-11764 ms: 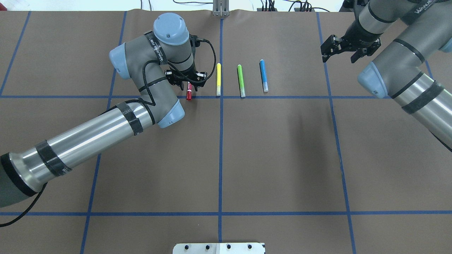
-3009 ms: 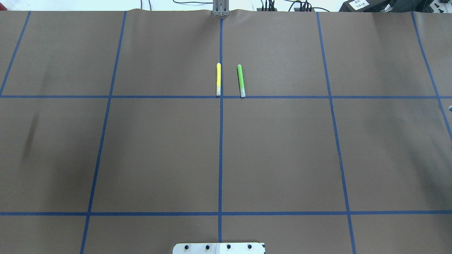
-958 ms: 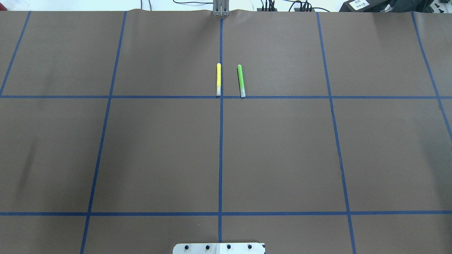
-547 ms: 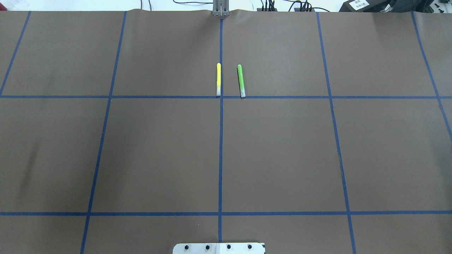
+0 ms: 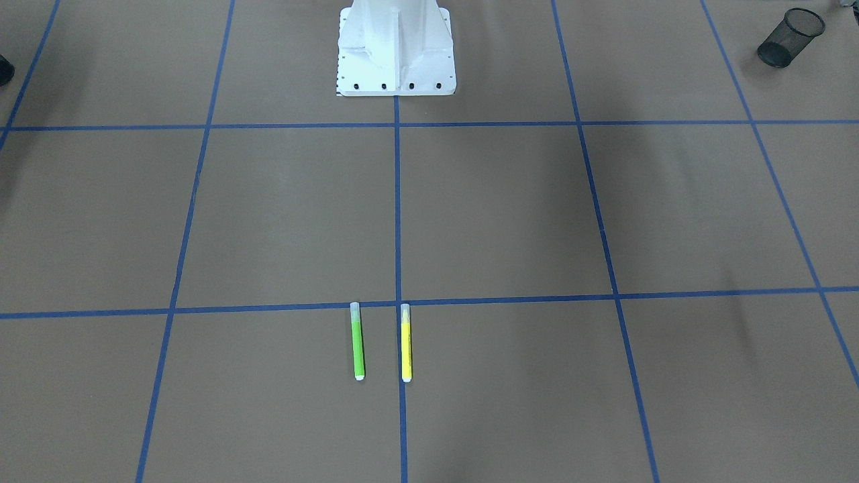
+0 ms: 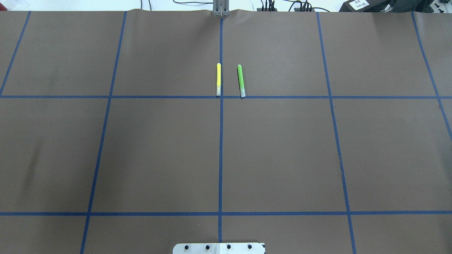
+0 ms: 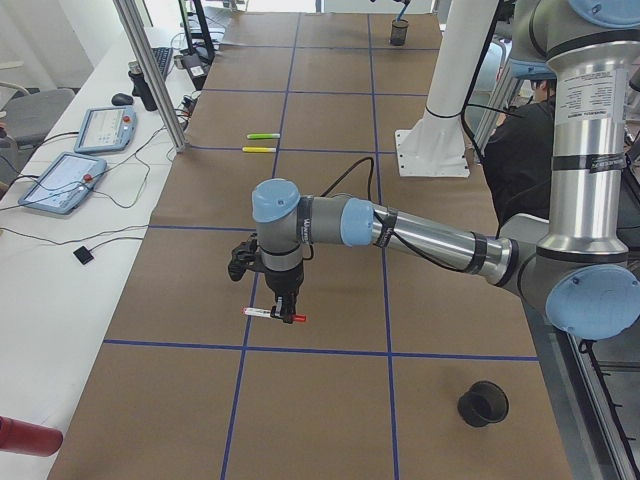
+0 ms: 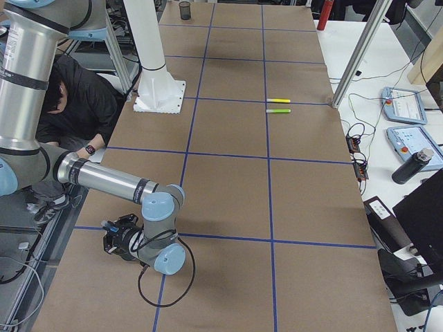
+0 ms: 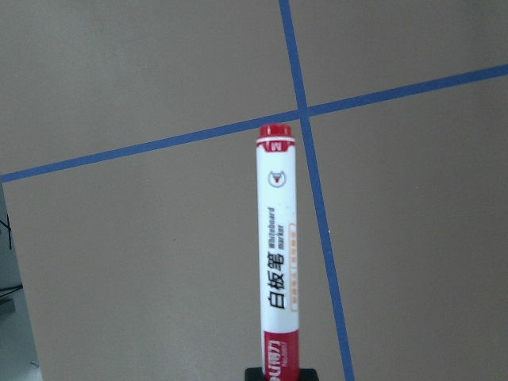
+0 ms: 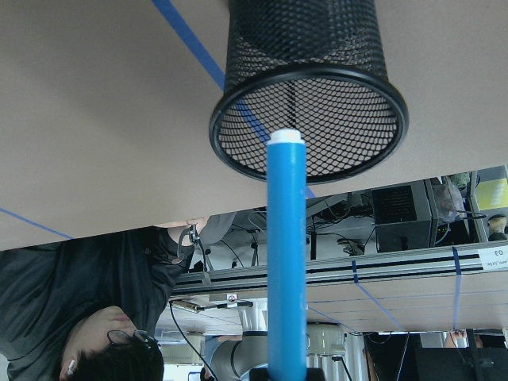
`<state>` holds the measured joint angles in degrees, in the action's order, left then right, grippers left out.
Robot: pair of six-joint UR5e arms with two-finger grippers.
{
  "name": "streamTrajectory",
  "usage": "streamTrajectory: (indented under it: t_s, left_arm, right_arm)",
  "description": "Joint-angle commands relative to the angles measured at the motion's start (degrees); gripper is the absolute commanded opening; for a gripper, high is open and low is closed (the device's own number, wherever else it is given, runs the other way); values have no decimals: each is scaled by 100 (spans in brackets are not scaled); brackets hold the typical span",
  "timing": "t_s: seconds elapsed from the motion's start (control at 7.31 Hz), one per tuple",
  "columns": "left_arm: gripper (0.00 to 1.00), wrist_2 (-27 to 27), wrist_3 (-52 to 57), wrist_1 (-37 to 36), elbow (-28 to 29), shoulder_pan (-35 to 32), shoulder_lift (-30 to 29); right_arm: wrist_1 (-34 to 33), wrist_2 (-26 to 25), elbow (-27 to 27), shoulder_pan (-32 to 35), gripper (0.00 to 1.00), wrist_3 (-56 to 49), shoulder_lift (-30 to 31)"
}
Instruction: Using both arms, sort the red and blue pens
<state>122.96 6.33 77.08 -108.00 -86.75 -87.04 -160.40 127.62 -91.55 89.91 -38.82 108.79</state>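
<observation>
Bench (image 6: 159, 151): brown cover marked with a blue tape grid.
Left arm (image 7: 420, 232): reaches low over the bench's left end.
Right arm (image 8: 104, 181): reaches low over the bench's right end.
Left pincer (image 7: 286, 314): pinching the red-capped marker (image 9: 279, 254), held level near a tape crossing.
Right pincer (image 8: 109, 238): pinching the blue marker (image 10: 286, 262), its white end in line with the mouth of the mesh cup (image 10: 309, 95).
Green marker (image 6: 241, 80), yellow marker (image 6: 218, 79): lying flat, side by side, mid-bench.

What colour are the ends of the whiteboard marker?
Both red, on a white barrel; the whiteboard marker shows best in the left wrist view.
</observation>
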Motion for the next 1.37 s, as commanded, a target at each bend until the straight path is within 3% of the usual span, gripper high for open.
streamTrajectory:
  t_s: [0.0,0.14,0.27,0.55,0.68,0.96,1.23]
  left_arm:
    - [0,0,0,0,-72,-9,12]
    - [0,-9,9,0,-72,-9,3]
    - [0,-9,44,0,-81,-9,12]
    - [0,0,44,0,-151,-18,21]
    - [0,-9,44,0,-143,-18,20]
    - [0,0,44,-43,-143,-18,29]
    - [0,9,44,-263,-64,-18,55]
  right_arm:
    - [-8,78,381,-9,0,67,-85]
    - [53,183,601,0,22,76,-103]
    - [158,202,630,-9,37,207,-112]
    - [596,211,665,0,41,778,-139]
    - [615,202,665,0,98,779,-156]
    - [824,149,656,0,99,771,-340]
    - [1727,-375,656,367,100,1180,-655]
